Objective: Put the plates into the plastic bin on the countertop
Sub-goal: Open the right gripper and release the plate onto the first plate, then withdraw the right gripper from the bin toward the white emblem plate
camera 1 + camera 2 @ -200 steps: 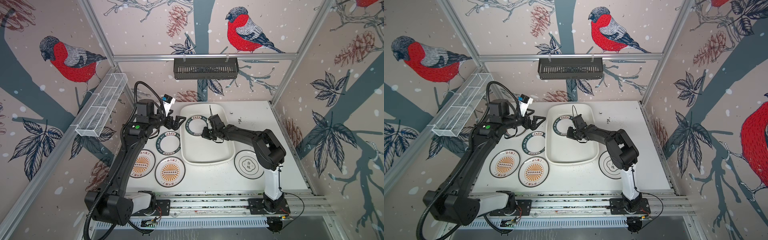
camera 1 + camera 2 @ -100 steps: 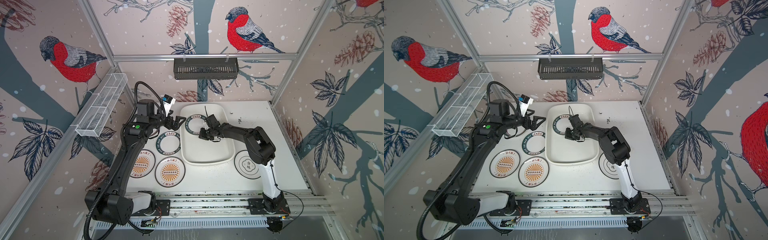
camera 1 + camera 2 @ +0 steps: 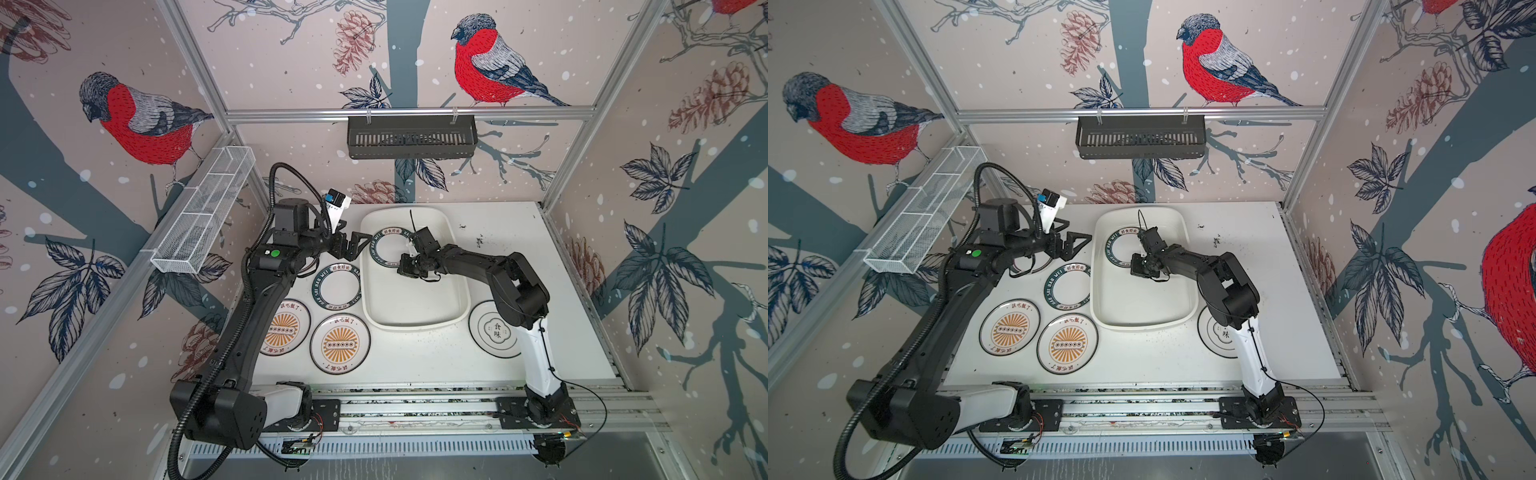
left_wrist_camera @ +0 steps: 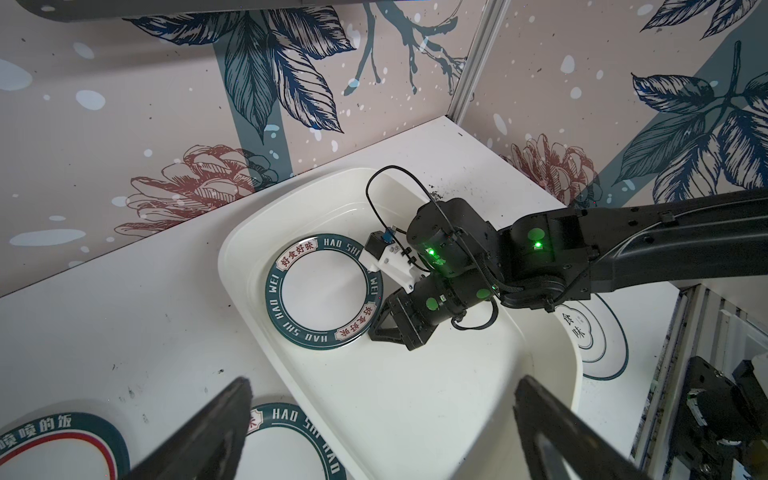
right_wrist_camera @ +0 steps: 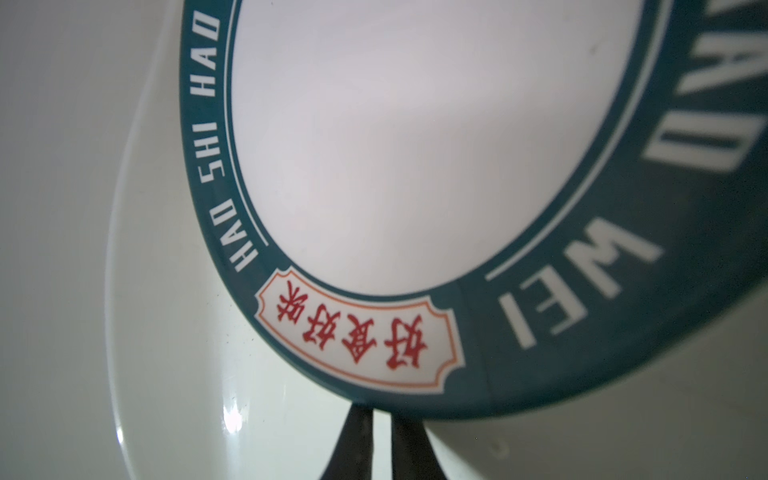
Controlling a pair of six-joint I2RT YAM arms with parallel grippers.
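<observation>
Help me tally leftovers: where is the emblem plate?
In both top views the emblem plate lies on the countertop, beside the near right corner of the plastic bin, partly hidden by the right arm.

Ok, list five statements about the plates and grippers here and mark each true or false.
1. One teal-rimmed plate lies inside the plastic bin. True.
2. The left gripper grips a plate. False: its jaws stand wide open, empty.
3. Two orange sunburst plates lie on the countertop. True.
4. The emblem plate is in the bin. False: it lies on the countertop beside the bin, partly under the right arm.
5. The right gripper is wide open. False: its jaws are almost closed, tips at the teal-rimmed plate's rim.
</observation>
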